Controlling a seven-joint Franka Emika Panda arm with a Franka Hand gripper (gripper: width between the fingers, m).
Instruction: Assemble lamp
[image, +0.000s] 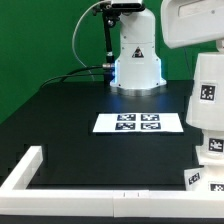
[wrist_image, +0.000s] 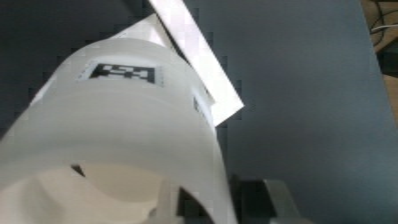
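The white tapered lamp shade (image: 207, 98) hangs upright at the exterior view's right, a square tag on its side. My gripper (image: 203, 52) comes down on its top and is shut on it. Right below it sits the rounded bulb (image: 213, 149) on the blocky base (image: 200, 181), both tagged; the shade's lower rim is at the bulb's top. In the wrist view the shade (wrist_image: 107, 130) fills most of the picture, and a dark finger (wrist_image: 267, 200) lies against its wall. The other finger is hidden.
The marker board (image: 138, 123) lies mid-table. A long white rail (image: 28, 166) runs along the exterior view's left and front edges; a stretch shows in the wrist view (wrist_image: 185, 45). The robot's pedestal (image: 135, 60) stands at the back.
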